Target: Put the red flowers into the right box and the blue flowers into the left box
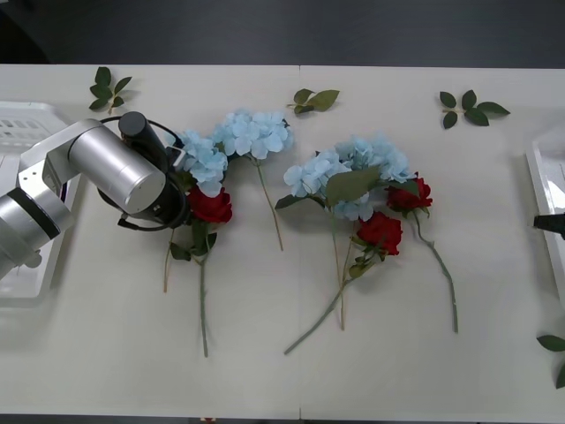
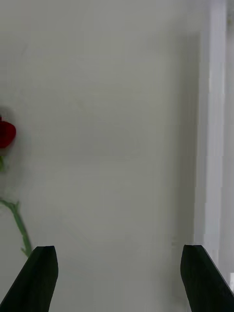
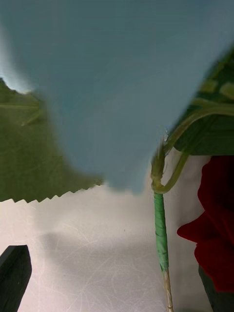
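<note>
My left arm [image 1: 132, 177] reaches over the leftmost of the blue flowers [image 1: 199, 159], and its wrist hides the fingers in the front view. In the left wrist view my left gripper [image 3: 117, 285] is open just above the table. That flower's green stem [image 3: 161, 234] stands between the black fingers, with blue petals [image 3: 122, 73] close overhead. One of the red flowers [image 1: 210, 205] lies right beside it, its head [image 3: 217, 229] near one finger. More blue flowers [image 1: 349, 172] and red flowers [image 1: 381, 231] lie mid-table. My right gripper [image 2: 122, 280] is open and holds nothing beside the right box [image 1: 547, 177]. The left box [image 1: 26, 124] is behind my left arm.
Loose green leaf sprigs lie along the far edge [image 1: 110, 88], [image 1: 316, 99], [image 1: 470, 108] and at the near right corner [image 1: 556, 349]. Another blue flower [image 1: 254, 132] lies behind the arm's target. A rose head [image 2: 6, 132] and the right box's rim [image 2: 212, 146] flank bare table.
</note>
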### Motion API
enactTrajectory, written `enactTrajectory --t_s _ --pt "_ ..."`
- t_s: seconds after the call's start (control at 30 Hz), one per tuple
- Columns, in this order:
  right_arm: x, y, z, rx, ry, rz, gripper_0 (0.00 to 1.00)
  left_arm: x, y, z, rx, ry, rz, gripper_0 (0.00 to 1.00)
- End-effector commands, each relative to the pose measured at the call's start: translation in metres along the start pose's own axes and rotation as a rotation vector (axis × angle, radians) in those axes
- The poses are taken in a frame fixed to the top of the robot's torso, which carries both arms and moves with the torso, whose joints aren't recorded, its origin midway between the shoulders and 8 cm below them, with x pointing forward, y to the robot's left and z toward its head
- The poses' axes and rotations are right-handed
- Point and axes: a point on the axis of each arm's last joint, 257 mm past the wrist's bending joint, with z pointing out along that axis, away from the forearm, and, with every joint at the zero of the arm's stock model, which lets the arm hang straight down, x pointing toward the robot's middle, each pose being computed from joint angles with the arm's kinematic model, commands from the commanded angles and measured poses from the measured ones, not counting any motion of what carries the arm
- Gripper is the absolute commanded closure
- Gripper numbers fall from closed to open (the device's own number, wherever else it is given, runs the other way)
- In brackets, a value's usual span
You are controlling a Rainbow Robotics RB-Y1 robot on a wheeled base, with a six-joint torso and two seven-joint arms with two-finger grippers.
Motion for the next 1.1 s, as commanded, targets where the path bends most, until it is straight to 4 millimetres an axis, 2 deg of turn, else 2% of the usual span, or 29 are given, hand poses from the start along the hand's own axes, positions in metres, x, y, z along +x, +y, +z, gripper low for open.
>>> enactTrajectory --t_s 0.03,0.07,0.17,0.23,0.3,0.47,0.73,0.93,0.97,1.1 --pt "-0.037 0.031 -0.014 0.026 0.013 -0.051 0.27 -0.024 0.008 -0.015 -0.004 -0.051 -0.009 0.07" --pt "-0.036 0.035 -0.014 0.034 0.027 -0.059 0.27 -0.024 0.007 -0.015 -0.005 -0.048 -0.006 0.14" --pt "-0.035 0.049 -0.015 0.097 0.084 -0.088 0.27 -0.023 0.008 -0.014 -0.007 -0.047 -0.004 0.62" --pt "-0.034 0.057 -0.013 0.128 0.104 -0.112 0.27 -0.022 0.006 -0.013 -0.007 -0.045 0.000 0.84" --pt "-0.032 0.061 -0.011 0.186 0.122 -0.189 0.27 -0.020 0.007 -0.012 -0.010 -0.042 0.003 1.00" --pt "-0.024 0.072 -0.001 0.294 0.171 -0.348 0.27 -0.020 0.007 -0.012 -0.011 -0.043 0.004 1.00" --pt "-0.014 0.091 0.032 0.352 0.172 -0.513 0.27 -0.026 0.012 -0.019 -0.014 -0.060 0.009 1.00" --pt "-0.005 0.103 0.051 0.317 0.169 -0.493 0.27 -0.041 0.026 -0.055 -0.007 -0.109 0.019 1.00" --pt "-0.004 0.105 0.055 0.313 0.167 -0.491 0.27 -0.045 0.033 -0.069 -0.009 -0.118 0.020 1.00" --pt "0.002 0.113 0.067 0.296 0.155 -0.508 0.27 -0.048 0.051 -0.105 -0.012 -0.135 0.014 1.00"
